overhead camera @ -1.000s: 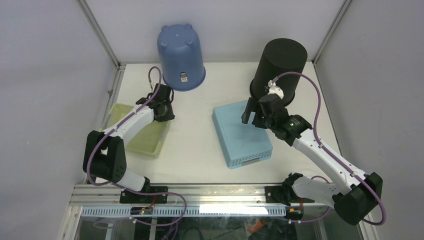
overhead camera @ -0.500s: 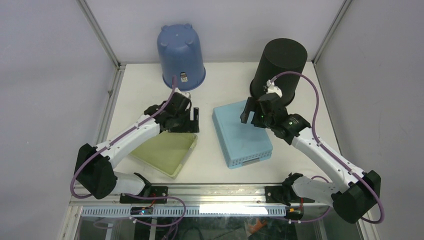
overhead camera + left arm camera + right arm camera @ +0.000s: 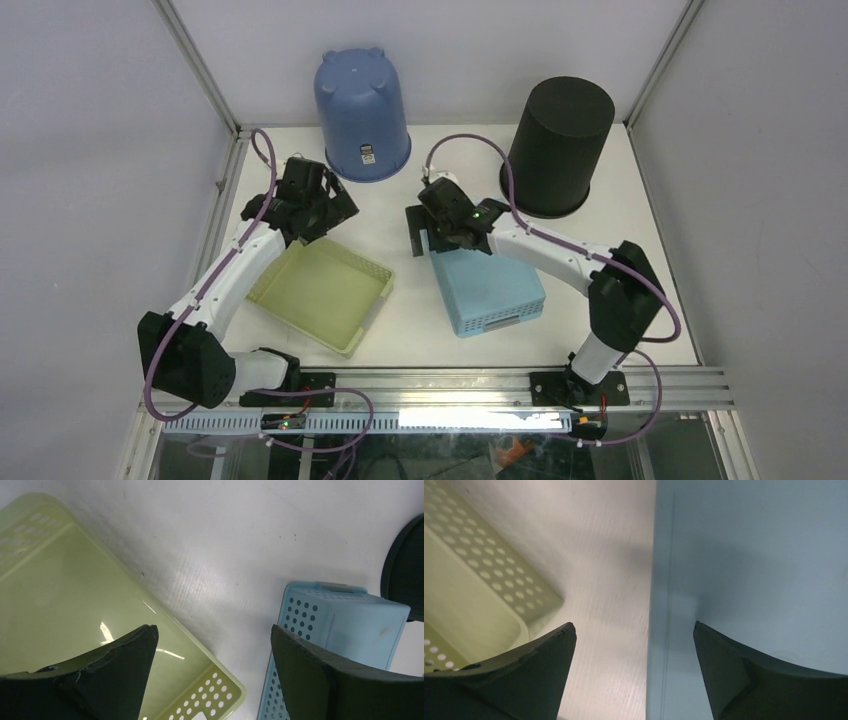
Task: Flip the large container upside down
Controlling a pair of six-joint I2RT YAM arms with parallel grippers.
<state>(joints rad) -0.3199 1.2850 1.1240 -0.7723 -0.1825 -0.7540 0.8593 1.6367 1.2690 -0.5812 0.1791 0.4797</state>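
Observation:
The large container [image 3: 490,290] is a light blue perforated basket lying bottom up at the table's middle, also seen in the left wrist view [image 3: 350,625] and in the right wrist view [image 3: 749,555]. My right gripper [image 3: 422,240] hangs open over its far left edge. In the right wrist view the right gripper [image 3: 634,625] has one finger above the basket's flat top and the other above bare table, holding nothing. My left gripper [image 3: 335,215] stands open and empty above the table at the green basket's far edge; it is also seen in the left wrist view [image 3: 215,635].
A pale green perforated basket [image 3: 315,295] lies flat left of the blue one, also in the wrist views [image 3: 60,590] [image 3: 469,580]. A blue bucket [image 3: 360,115] and a black bin [image 3: 557,145] stand upside down at the back. Frame posts line the table.
The left gripper dragged the green basket toward the middle, let go and pulled back to the left. The right arm swung left from the black bin to the blue basket's left edge.

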